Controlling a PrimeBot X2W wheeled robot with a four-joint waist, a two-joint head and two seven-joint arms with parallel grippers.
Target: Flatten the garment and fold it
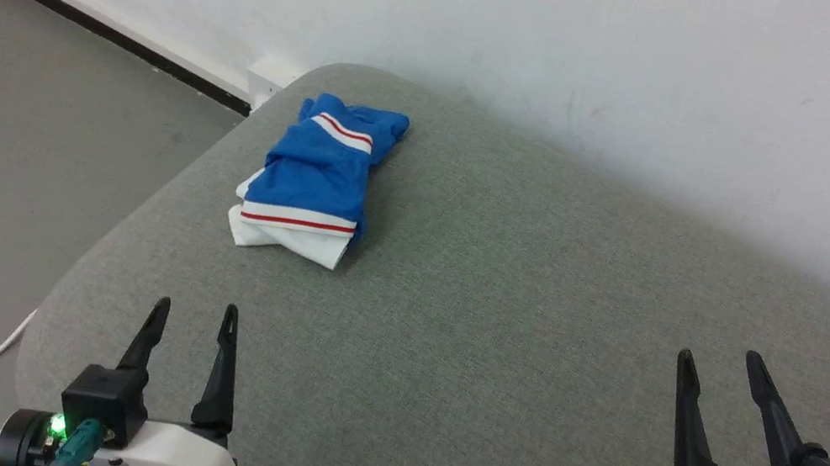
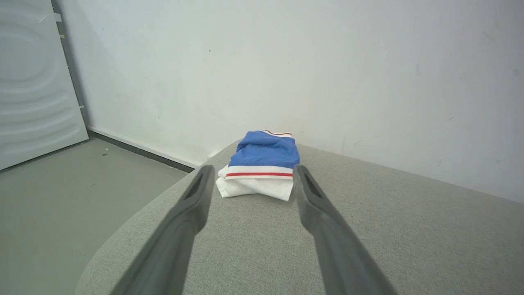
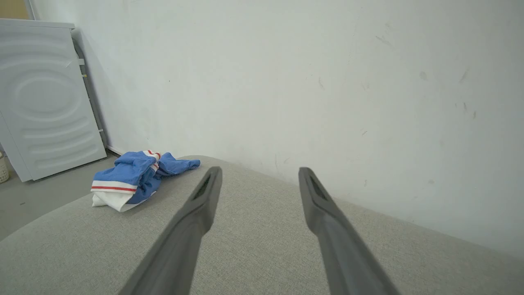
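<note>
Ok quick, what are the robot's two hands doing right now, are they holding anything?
Left gripper: open, holding nothing.
Right gripper: open, holding nothing.

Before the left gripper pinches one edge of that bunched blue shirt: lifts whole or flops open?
Likely flops: the garment lies in soft, creased bunches, so layers would probably hang and unfurl. Probably light; the cloth looks thin. Pushed, it may wrinkle on the textured grey cushion rather than slide.
</note>
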